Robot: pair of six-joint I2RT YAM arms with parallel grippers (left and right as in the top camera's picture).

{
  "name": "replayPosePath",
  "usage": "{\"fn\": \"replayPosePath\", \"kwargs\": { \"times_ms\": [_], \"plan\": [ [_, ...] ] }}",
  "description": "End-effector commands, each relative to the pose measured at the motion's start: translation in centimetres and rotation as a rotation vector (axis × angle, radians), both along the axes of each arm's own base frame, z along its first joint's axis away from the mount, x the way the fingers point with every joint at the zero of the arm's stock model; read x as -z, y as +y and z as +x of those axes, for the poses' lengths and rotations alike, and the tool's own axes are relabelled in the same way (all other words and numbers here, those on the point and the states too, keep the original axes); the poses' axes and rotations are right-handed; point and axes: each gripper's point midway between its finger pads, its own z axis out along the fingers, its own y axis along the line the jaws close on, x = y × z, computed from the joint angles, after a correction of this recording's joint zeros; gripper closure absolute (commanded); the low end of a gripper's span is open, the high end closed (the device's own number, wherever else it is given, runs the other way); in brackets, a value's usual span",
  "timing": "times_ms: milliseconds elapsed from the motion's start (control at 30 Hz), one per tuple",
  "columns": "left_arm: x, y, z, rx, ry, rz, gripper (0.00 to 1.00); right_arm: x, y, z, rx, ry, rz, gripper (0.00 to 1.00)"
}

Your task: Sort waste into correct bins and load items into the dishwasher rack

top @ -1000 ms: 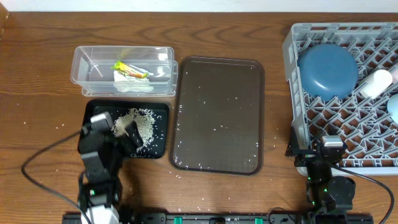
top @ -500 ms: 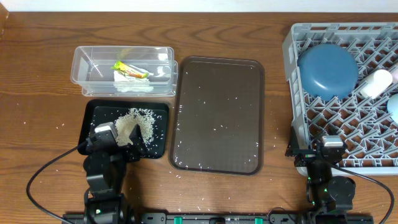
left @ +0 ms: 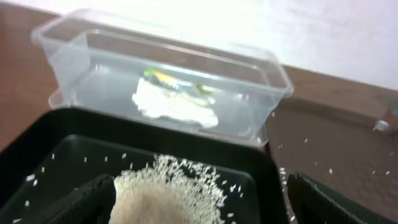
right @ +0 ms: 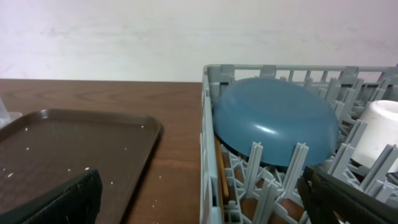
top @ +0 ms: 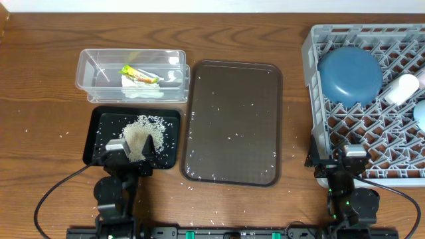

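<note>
The left hand (top: 133,149), wide open and empty, sits at lower left. The rice heap (top: 145,131) lies just ahead of it in the black tray (top: 99,118). The right hand (top: 350,157), also open and empty, waits far off by the dishwasher rack (top: 317,40).

Dark-brown wooden bench (top: 40,79), grain running left to right, seen from above; a plain white wall (right: 112,37) runs along its far edge, brightly lit, faintly mottled in the right wrist view.
</note>
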Motion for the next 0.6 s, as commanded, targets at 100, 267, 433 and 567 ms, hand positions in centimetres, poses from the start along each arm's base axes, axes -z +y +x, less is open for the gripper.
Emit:
{"fn": "replayPosePath", "kwargs": {
  "times_ms": [100, 267, 433, 567],
  "plan": [
    [-1.0, -0.6, -0.2, 0.026, -0.062, 0.027, 0.09, 0.0, -0.3, 0.0, 0.012, 0.000, -0.009, 0.01],
    [-1.5, -0.6, -0.6, 0.027, -0.086, 0.050, 0.09, 0.0, -0.3, 0.0, 0.012, 0.000, -0.009, 0.01],
    [-1.4, -0.9, -0.6, 0.049, -0.087, 0.113, 0.09, 0.0, -0.3, 0.0, 0.012, 0.000, -0.009, 0.01],
    [-1.4, -1.5, -0.6, 0.085, -0.092, 0.166, 0.09, 0.0, -0.3, 0.0, 0.012, 0.000, -0.009, 0.01]
  ]
}}
